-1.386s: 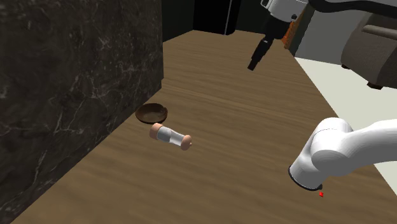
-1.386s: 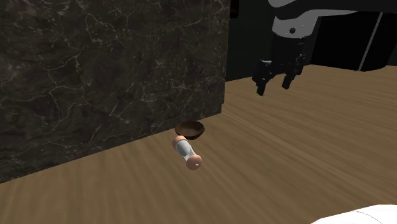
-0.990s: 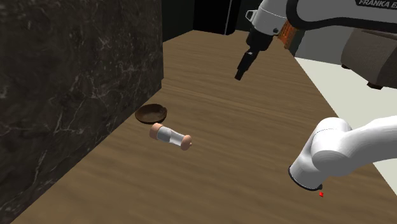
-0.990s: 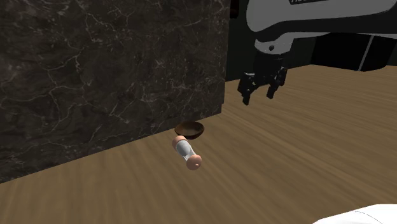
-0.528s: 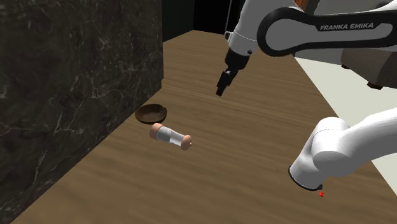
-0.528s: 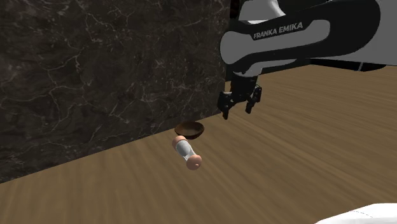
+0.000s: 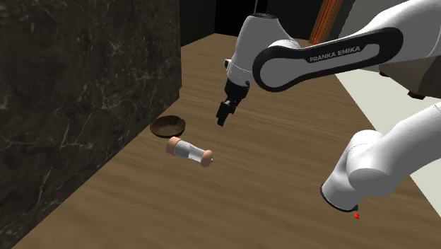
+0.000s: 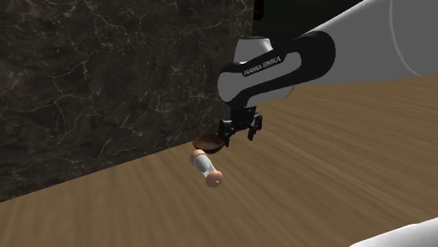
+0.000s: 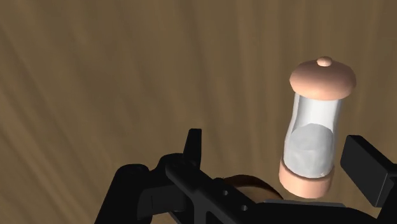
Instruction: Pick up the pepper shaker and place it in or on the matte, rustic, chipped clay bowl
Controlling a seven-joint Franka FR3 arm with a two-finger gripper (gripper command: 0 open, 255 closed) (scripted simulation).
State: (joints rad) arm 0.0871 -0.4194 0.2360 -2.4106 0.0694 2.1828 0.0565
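Note:
The pepper shaker (image 7: 189, 152) is a clear glass tube with tan end caps and grey powder inside. It lies on its side on the wooden surface (image 7: 283, 141). Just beyond one cap sits the small dark brown bowl (image 7: 168, 126), close to the marble wall. My gripper (image 7: 223, 115) hangs open in the air above and to the shoulder view's right of both. The second exterior view has the gripper (image 8: 240, 135) just right of the bowl (image 8: 209, 144), above the shaker (image 8: 208, 168). From the wrist, the shaker (image 9: 313, 133) lies below the open fingers (image 9: 193, 146), untouched, beside the bowl's rim (image 9: 249, 184).
A tall dark marble wall (image 7: 78, 92) runs along the shoulder view's left, close behind the bowl. Wooden surface stretches to the right and toward the stand. A pale floor strip (image 7: 374, 92) and a grey sofa (image 7: 417, 56) lie at the far right. A black area (image 7: 233, 18) shows beyond the wall's end.
The arm has swung down and toward the marble wall, bringing the open gripper from high at the back to just above the bowl and shaker. Shaker and bowl have stayed put.

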